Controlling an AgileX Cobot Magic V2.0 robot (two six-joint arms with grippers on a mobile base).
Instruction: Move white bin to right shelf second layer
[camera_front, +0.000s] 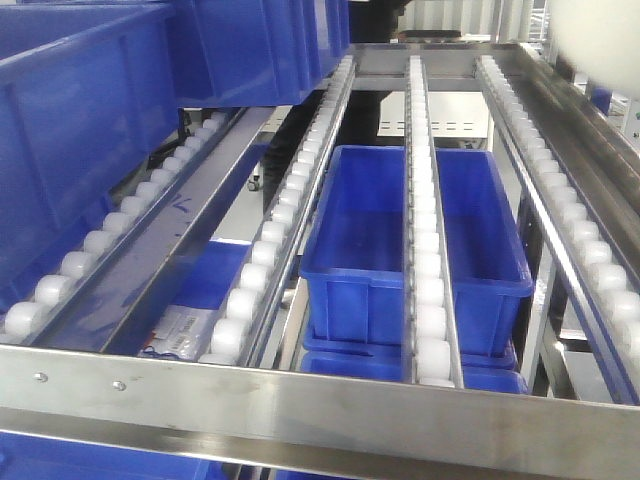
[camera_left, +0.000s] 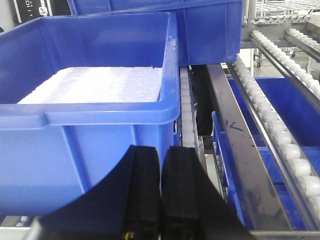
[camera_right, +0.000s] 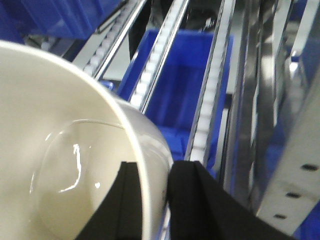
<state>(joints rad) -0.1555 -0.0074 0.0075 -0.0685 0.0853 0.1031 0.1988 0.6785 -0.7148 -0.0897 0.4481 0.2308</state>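
Gripping white bin (camera_right: 75, 165) rim, right hand (camera_right: 150, 205); bin empty, glossy.

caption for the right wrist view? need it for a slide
Right gripper jaws clamp the rim of the white bin above the roller rails, blue crate below.

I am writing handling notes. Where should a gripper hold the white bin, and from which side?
Hold the white bin by its rim, from above the open mouth, one finger inside the wall and one outside. The walls are smooth and without handles, so the thin rim is the only grippable edge. The right gripper pinches it this way now.
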